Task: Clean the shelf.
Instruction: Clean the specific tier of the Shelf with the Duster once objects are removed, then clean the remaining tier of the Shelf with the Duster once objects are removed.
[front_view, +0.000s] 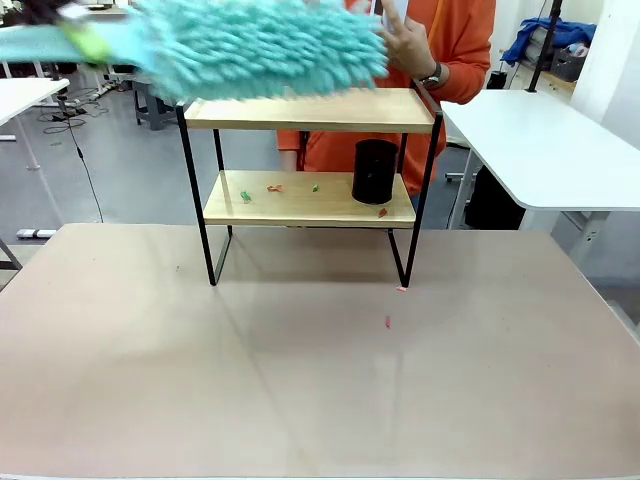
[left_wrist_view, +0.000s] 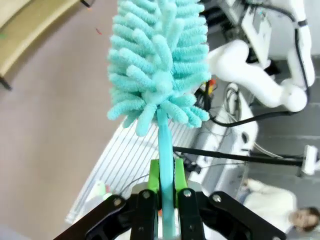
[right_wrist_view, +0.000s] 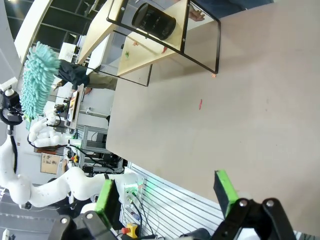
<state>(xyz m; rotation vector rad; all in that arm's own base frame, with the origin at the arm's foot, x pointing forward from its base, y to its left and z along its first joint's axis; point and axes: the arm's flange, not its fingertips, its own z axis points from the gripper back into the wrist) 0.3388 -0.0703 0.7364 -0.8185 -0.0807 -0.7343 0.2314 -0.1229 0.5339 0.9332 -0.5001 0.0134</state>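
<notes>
Shelf (front_view: 310, 117): it stands at the far middle of the counter (front_view: 300, 390). It has two wood boards, one over the other, in a thin black frame.
Lower board: a black cup (front_view: 375, 171) stands at its right end. Little green and orange bits (front_view: 274, 187) lie to the left of the cup, and a red one lies in front of it.
Top board: a fluffy blue-green duster (front_view: 260, 45) is right above it, and it looks blurry.
Counter: two tiny red bits (front_view: 388, 322) lie in front of the shelf.
Left gripper (left_wrist_view: 167, 176): its jaws are clenched on the duster's thin stick.
Right gripper (right_wrist_view: 166, 192): its jaws are wide apart with nothing in them, up over the near part of the counter.
Person: stands behind the shelf in an orange top, with one hand (front_view: 408, 45) up by the shelf's right top corner and a watch (front_view: 432, 75) on the wrist.
Writing: a small sign (right_wrist_view: 48, 162) far off is too small to read.
</notes>
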